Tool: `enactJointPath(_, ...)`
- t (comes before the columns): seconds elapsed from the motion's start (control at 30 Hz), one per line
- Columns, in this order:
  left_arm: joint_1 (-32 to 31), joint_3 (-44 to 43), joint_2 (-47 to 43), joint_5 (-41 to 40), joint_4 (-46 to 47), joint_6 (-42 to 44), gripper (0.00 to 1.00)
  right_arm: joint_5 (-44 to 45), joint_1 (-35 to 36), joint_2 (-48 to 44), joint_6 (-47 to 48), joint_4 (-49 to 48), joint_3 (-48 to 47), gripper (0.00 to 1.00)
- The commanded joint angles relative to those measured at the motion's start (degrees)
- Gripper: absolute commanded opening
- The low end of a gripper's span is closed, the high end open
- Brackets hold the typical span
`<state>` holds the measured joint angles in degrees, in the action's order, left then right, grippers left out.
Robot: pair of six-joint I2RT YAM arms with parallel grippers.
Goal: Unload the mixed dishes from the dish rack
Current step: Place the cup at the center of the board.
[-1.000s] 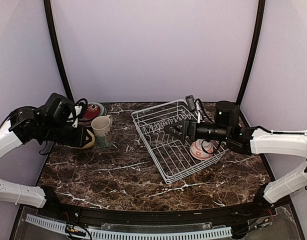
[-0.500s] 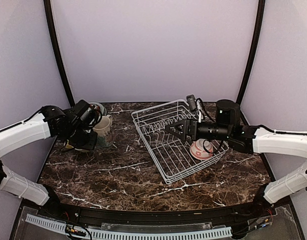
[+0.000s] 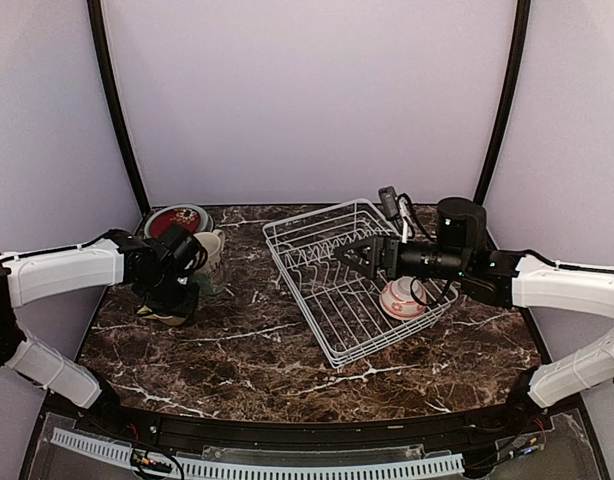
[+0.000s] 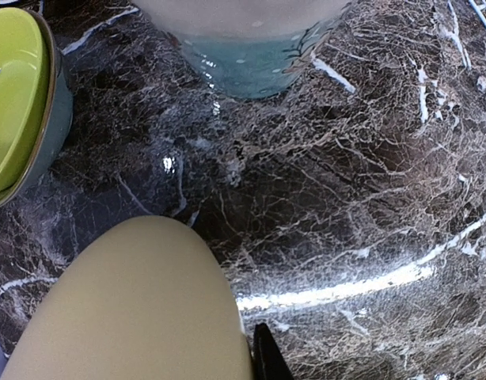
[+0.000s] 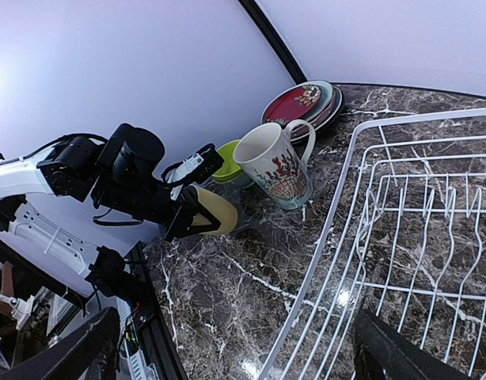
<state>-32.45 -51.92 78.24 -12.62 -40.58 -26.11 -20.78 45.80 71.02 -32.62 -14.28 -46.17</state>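
**Yellow mug at left; one bowl in rack**

Left gripper (image 3: pixel 170 295) is clamping the yellow mug (image 5: pixel 215 207) low at 9 o'clock. The lime bowl (image 4: pixel 13 95) and cream patterned mug (image 3: pixel 209 255) are standing close by. The dish rack (image 3: pixel 327 330) is sitting toward 3 o'clock, with the red-patterned bowl (image 3: pixel 402 298) in its 3 o'clock corner. Right gripper (image 3: pixel 352 258) is hovering over the rack, jaws wide apart.

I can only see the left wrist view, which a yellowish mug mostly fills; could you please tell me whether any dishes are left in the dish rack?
Observer: Yes, one red-patterned bowl sits in the dish rack, towards its right side.
Operator: Thank you. Is the right gripper holding that bowl?
Observer: No. The right gripper hangs open and empty over the middle of the rack, to the left of the bowl and pointing away from it.
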Motion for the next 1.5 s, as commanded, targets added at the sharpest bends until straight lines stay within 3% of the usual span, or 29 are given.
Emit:
enactJointPath(0.0, 0.48, -0.30, 1.76, -1.44, 3.11, 0.19, 0.01, 0.83, -0.08, -0.32, 0.89, -0.31, -0.13, 0.99)
enactJointPath(0.5, 0.66, -1.35, 3.61, -2.04, 2.91, 0.05, 0.14, 1.83, -0.07, 0.44, 2.28, 1.47, -1.28, 0.99)
enactJointPath(0.77, 0.72, -1.83, 2.31, -1.96, 1.66, 0.42, 0.31, 3.20, -0.09, 1.37, 3.82, 4.36, -2.54, 0.99)
enactJointPath(1.17, 0.67, -5.55, -5.32, -1.32, -2.00, 2.20, 0.58, 23.20, -0.05, 5.55, 11.65, 35.31, -13.39, 0.99)
enactJointPath(1.47, 0.71, -7.11, -13.57, 3.92, 0.56, 3.60, 0.69, 39.61, 0.00, 12.80, 15.21, 58.68, -22.17, 0.99)
